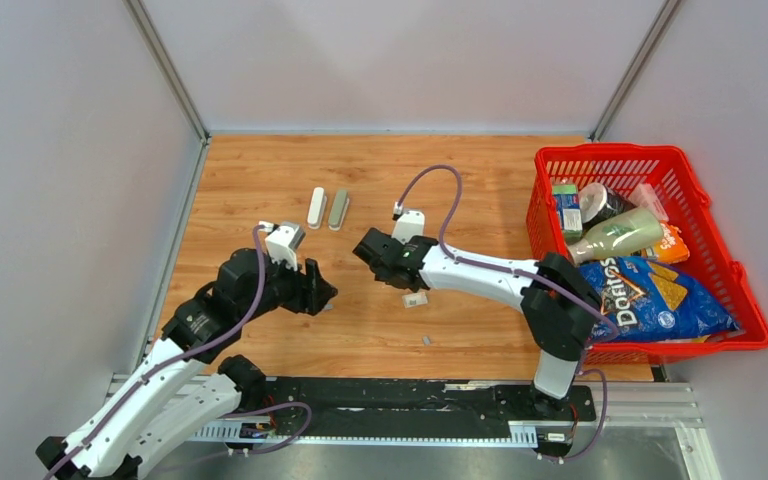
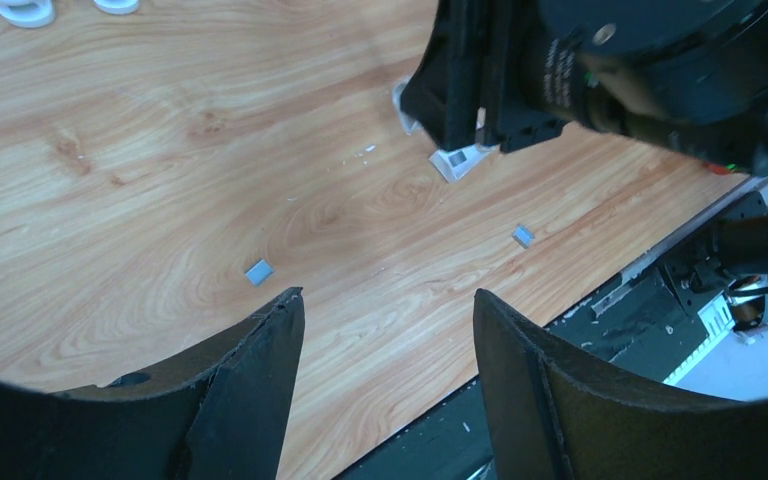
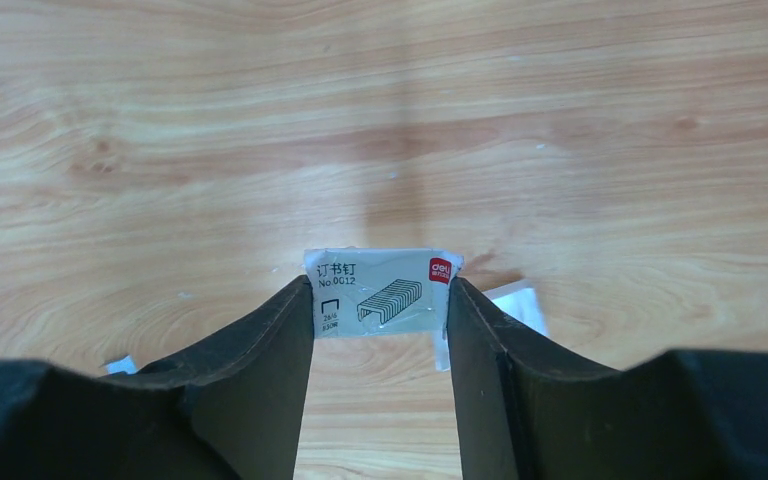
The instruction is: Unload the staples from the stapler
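Staples (image 2: 258,272): two short grey strips loose on counter (image 1: 260,170), well apart from staplers (image 1: 317,207) lying side by side farther back. Left end effector (image 2: 388,300) spread wide, empty, near strips. Right end effector (image 3: 378,300) clamped on small white printed box (image 3: 380,280).
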`<action>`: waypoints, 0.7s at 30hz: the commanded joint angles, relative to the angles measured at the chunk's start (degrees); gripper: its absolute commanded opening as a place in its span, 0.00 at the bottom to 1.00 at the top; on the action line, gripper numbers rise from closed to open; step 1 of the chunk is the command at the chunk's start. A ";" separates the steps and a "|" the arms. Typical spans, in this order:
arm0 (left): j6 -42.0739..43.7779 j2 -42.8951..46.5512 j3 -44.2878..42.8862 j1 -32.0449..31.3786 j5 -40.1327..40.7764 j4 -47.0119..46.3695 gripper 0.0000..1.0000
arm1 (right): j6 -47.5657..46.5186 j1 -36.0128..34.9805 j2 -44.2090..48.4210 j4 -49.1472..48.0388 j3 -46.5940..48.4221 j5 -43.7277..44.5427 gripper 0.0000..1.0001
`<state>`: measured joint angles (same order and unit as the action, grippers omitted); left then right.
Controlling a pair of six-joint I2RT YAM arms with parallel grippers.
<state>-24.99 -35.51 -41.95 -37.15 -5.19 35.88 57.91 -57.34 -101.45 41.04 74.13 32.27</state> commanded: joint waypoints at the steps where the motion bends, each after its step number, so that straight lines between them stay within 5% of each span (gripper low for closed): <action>1: 0.12 3.24 -3.13 -0.29 2.73 2.70 0.70 | -2.19 -2.51 -3.05 -1.48 4.97 -0.02 0.51; 13: -0.58 5.45 -4.36 -0.21 3.61 6.48 0.70 | -2.71 -4.62 -11.84 -2.10 9.89 -0.72 0.52; 21: -0.93 5.19 -3.66 -0.30 3.35 6.05 0.70 | -3.15 -4.97 -12.81 -3.24 9.98 0.60 0.65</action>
<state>-25.36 -30.33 -44.34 -37.15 -2.24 42.30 55.40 -61.84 -114.15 39.79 81.82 30.98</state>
